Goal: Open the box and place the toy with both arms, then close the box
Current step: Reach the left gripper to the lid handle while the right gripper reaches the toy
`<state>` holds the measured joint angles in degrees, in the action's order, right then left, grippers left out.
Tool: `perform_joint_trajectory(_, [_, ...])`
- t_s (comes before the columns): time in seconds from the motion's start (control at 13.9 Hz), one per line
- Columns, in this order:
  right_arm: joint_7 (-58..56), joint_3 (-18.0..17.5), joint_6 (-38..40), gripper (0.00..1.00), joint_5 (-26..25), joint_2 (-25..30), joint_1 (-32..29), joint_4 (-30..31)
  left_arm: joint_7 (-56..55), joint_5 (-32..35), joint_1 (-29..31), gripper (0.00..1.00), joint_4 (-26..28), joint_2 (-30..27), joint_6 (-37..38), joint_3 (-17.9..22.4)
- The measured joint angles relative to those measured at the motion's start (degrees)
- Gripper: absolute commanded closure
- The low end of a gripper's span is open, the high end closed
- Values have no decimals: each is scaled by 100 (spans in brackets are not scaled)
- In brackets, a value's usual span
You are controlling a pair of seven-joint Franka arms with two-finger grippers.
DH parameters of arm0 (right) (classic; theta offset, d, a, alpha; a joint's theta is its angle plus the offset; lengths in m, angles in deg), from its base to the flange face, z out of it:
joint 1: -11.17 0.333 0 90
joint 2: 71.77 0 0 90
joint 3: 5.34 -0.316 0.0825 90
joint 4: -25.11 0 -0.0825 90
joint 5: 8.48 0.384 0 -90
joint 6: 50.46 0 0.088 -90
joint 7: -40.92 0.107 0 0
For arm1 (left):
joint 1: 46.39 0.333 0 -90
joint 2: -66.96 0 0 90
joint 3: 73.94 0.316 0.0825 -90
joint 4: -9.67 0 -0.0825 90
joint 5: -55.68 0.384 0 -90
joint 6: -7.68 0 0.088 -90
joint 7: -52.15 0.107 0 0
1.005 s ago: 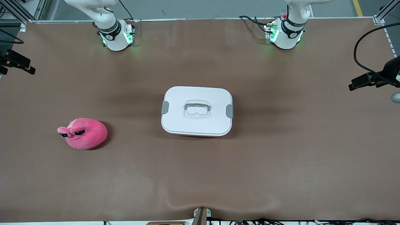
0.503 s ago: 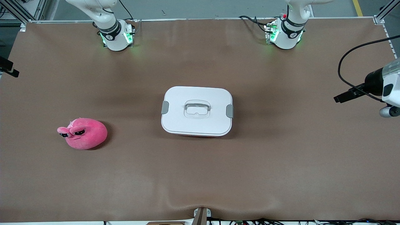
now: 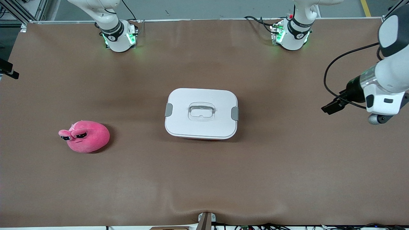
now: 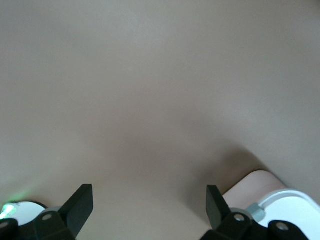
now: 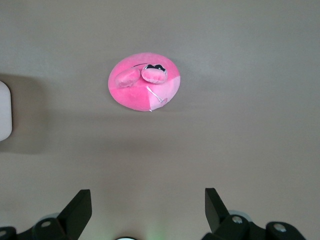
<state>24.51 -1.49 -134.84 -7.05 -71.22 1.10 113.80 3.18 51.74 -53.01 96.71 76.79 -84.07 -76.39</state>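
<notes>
1. Your box [image 3: 201, 113] sits shut in the middle of the table [image 3: 287, 179], white lid [image 3: 204, 99] on, its long axis running from one arm's end of the table to the other, with a grey clip [image 3: 168, 110] at each short end.
2. The left gripper [image 4: 150, 205] hangs spread wide and empty over bare table toward the left arm's end; a corner of the box shows just past one fingertip [image 4: 214, 200], so the box lies off to that side of the fingers, not between them.
3. The right gripper [image 5: 147, 207] is likewise released and empty, high up, with the toy [image 5: 145, 81] ahead of its fingers and well apart.
4. In the front view only the right gripper's fingertips show at the left edge, so judge its reach from the wrist view.
5. Each arm is nearer its own clip; the toy lies toward the right arm's end.
</notes>
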Motion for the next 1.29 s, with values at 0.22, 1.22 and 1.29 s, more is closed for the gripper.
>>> perform_joint_trajectory(0.22, [-108,1,-15,0,2,-107,-35,35,-770,-4,-314,0,0,88,-164,-10])
perform_joint_trajectory(1.22, [-2482,-126,-1258,0,105,-1693,360,56,-4647,-431,-1735,0,-35,646,-1132,-34])
perform_joint_trajectory(1.29, [-2807,-127,-1376,0,105,-1801,371,57,-4882,-431,-1834,0,-90,714,-1181,-36])
